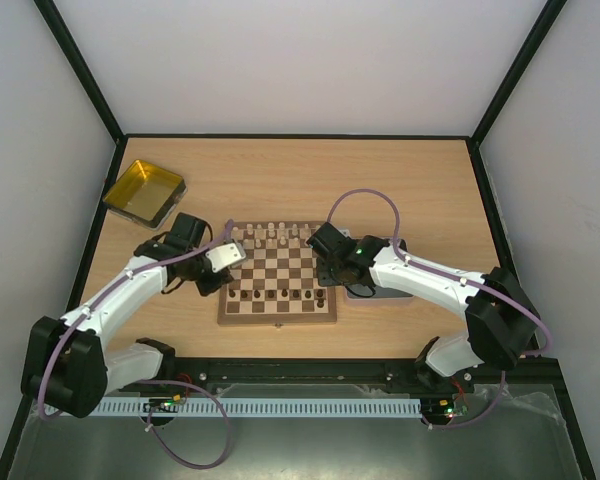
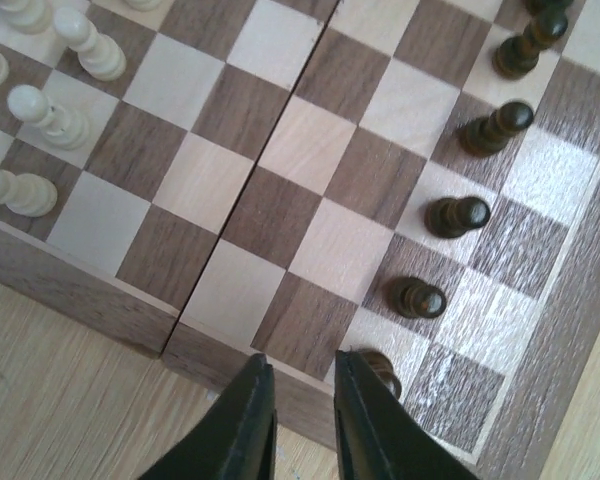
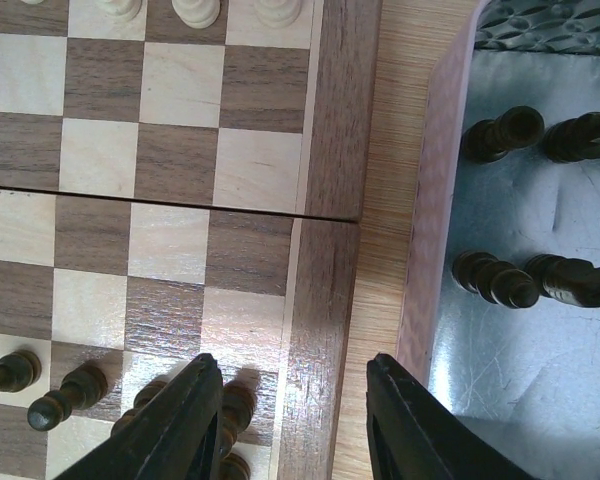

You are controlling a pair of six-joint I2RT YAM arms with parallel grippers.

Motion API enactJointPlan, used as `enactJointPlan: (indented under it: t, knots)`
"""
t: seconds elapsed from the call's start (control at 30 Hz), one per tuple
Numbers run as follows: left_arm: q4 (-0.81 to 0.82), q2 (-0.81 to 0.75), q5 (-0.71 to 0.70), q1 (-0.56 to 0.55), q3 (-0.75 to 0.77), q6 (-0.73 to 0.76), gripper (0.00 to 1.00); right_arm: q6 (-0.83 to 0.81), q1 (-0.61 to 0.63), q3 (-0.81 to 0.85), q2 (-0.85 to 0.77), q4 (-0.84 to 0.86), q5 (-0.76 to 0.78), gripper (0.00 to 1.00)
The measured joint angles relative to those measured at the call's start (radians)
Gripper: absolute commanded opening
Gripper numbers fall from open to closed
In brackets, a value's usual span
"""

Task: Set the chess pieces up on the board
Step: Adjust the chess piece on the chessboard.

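Observation:
The board (image 1: 277, 265) lies mid-table, with cream pieces (image 1: 271, 235) along its far rows and dark pieces (image 1: 280, 294) along its near rows. My left gripper (image 1: 227, 260) hangs over the board's left edge. In the left wrist view it (image 2: 302, 365) is slightly open and empty. A row of dark pawns (image 2: 457, 215) stands beside it, one (image 2: 382, 370) partly hidden behind a finger. Cream pieces (image 2: 45, 115) stand further off. My right gripper (image 3: 292, 365) is partly open and empty over the board's right border (image 3: 325, 300). Dark pieces (image 3: 70, 392) stand by its left finger.
A grey metallic tray (image 3: 500, 210) lies just right of the board and holds several dark pieces (image 3: 495, 278) standing upright; it sits under the right arm in the top view (image 1: 385, 292). A yellow tray (image 1: 143, 190) sits at the far left.

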Motion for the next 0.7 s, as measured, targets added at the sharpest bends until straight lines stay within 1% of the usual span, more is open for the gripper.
enactJointPlan:
  t: [0.4, 0.7]
  knots:
    - [-0.007, 0.03, -0.003, 0.023, -0.033, 0.036, 0.16, 0.0, 0.0, 0.0, 0.0, 0.0, 0.003, 0.38]
    - [0.029, 0.072, -0.004, 0.024, -0.061, 0.037, 0.16, 0.0, 0.0, 0.0, 0.0, 0.0, 0.003, 0.38]
